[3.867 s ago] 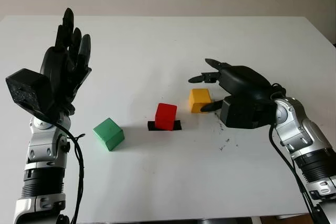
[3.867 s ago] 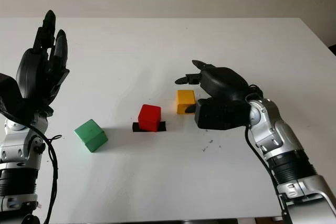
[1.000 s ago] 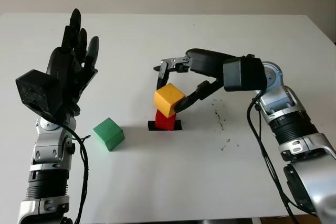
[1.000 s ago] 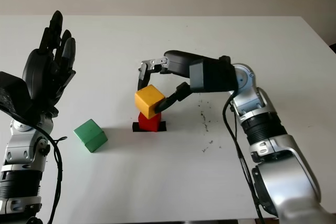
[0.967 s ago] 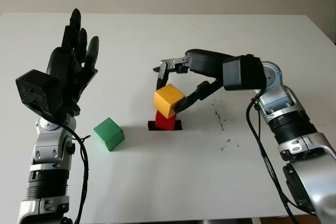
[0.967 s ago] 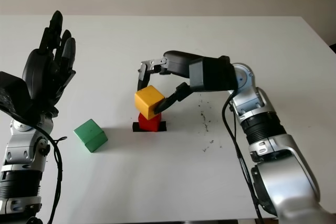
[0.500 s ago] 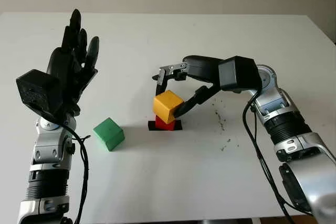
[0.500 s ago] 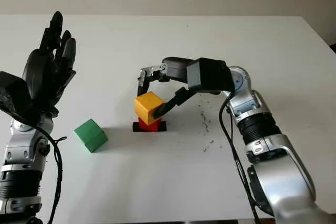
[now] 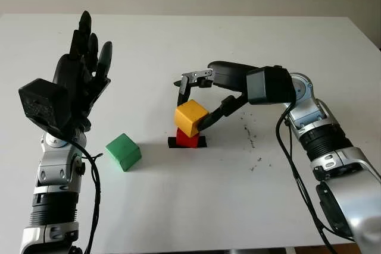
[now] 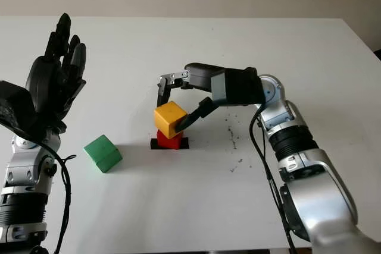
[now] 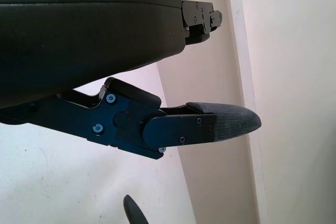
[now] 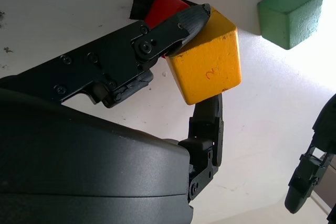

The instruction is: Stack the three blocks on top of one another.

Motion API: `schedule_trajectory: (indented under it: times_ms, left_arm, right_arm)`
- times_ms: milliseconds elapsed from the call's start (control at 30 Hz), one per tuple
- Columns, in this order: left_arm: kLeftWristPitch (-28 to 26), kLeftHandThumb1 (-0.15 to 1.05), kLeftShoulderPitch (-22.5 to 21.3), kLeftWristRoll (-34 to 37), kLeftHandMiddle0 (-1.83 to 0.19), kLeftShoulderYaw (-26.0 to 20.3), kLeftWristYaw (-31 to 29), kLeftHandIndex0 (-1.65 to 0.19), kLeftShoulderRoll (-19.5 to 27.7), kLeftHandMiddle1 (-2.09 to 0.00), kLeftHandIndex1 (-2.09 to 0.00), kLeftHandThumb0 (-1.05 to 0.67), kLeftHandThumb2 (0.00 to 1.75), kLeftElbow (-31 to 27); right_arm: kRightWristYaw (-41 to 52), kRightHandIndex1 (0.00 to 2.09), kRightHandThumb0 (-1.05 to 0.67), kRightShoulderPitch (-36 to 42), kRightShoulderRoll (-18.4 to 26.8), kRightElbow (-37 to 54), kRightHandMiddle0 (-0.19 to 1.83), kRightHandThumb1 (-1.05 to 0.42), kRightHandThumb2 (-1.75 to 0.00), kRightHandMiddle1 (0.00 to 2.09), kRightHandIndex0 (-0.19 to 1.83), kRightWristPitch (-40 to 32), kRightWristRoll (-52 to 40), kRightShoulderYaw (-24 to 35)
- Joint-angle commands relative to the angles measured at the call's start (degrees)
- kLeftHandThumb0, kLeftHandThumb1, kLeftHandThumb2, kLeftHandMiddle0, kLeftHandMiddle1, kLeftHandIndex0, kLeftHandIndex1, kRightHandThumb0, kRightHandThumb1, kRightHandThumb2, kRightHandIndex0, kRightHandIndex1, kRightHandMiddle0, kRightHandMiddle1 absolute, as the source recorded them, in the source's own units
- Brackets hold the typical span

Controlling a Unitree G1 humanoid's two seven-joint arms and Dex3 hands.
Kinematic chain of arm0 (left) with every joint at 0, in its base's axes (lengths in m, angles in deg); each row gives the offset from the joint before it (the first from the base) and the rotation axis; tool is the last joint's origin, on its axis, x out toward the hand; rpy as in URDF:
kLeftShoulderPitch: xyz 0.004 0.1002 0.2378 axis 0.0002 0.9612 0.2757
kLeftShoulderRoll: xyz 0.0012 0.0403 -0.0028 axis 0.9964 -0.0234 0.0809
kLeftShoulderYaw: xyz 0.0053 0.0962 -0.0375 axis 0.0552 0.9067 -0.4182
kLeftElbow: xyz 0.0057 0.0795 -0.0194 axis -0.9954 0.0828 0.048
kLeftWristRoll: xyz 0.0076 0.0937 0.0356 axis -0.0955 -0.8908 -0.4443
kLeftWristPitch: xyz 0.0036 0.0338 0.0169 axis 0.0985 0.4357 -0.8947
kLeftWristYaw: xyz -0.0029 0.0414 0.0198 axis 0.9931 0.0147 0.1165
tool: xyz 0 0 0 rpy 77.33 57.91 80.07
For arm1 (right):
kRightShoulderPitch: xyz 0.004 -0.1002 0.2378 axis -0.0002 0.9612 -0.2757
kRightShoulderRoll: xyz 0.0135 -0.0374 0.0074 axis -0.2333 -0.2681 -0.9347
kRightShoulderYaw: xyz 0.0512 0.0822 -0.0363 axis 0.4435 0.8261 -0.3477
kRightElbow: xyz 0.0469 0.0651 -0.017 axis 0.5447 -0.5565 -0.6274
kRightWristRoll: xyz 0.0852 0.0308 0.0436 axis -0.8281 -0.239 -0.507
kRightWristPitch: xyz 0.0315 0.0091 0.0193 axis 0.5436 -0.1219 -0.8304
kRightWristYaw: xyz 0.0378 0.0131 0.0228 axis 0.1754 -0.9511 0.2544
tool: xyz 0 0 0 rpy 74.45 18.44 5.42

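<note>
Left eye view: the right hand (image 9: 196, 102) is reaching in from the right over the table's (image 9: 238, 206) centre, its fingers clamped on the yellow block (image 9: 191, 118). The yellow block is sitting tilted on top of the red block (image 9: 187, 140), one corner turned toward the camera. The red block is standing on a small black mat (image 9: 200, 142). The green block (image 9: 123, 151) is lying alone on the table, well to the left of the stack and nearer the front edge. The left hand (image 9: 77, 84) is hanging raised above the table's left side, open, palm turned inward, holding nothing. Small dark specks (image 9: 250, 138) are dotting the white surface right of the stack.

Right eye view: same layout. One finger (image 10: 164, 90) is coming down behind the yellow block's far side, another is pressing its near right face. Whether the block is fully seated on the red one cannot be told.

Left wrist view: the black shell and one fingertip (image 11: 226, 123) are showing against the white table and a pale wall, holding nothing.

Right wrist view: two fingers are gripping the yellow block on opposite faces; the red block is peeking out just behind it, touching it, on the black mat. The green block is sitting apart, toward the picture's corner.
</note>
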State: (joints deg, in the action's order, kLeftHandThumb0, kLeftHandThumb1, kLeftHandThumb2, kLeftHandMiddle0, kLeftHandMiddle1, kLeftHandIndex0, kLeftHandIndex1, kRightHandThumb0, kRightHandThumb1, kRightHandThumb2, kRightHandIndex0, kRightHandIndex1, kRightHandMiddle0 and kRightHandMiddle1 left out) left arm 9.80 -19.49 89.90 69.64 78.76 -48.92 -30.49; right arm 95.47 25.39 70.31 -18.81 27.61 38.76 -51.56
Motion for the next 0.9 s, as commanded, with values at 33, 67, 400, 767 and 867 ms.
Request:
schedule_trajectory:
  times_ms: [33,67,400,767,867]
  left_arm:
    - [0.14,1.05,0.37,0.01,0.09,0.04,0.06,0.09,-0.08,-0.05,-0.05,-0.71,0.46,-1.04]
    - [0.16,1.05,0.36,0.07,0.09,0.02,0.03,0.09,-0.11,-0.05,-0.05,-0.71,0.46,-1.03]
    - [0.36,1.05,0.37,-0.01,0.09,0.03,-0.1,0.09,0.11,-0.05,-0.05,-0.71,0.46,-0.86]
    - [0.51,1.05,0.39,0.36,0.1,-0.14,-0.43,0.1,0.17,-0.05,-0.05,-0.71,0.45,-0.37]
    - [0.42,1.05,0.44,0.35,0.09,-0.21,-0.29,0.09,0.1,-0.06,-0.05,-0.72,0.45,-0.42]
  right_arm:
    - [-0.58,0.04,-0.49,-1.46,0.52,0.24,0.4,-0.93,-0.05,1.49,0.22,0.41,-0.08,0.47]
    - [-0.56,0.04,-0.49,-1.44,0.59,0.3,0.4,-0.93,-0.05,1.49,0.21,0.46,-0.04,0.43]
    - [-0.78,0.04,-0.5,-1.49,0.76,-0.3,0.42,-0.93,-0.05,1.48,0.22,2.11,1.24,-0.26]
    - [-0.21,0.01,-0.68,-0.79,1.66,2.99,0.02,-0.83,-0.05,0.85,0.01,-1.3,3.59,-1.46]
    - [-0.14,0.01,-0.75,-0.46,2.19,3.85,-0.03,-0.83,-0.06,0.61,-0.08,-0.61,4.09,-1.86]
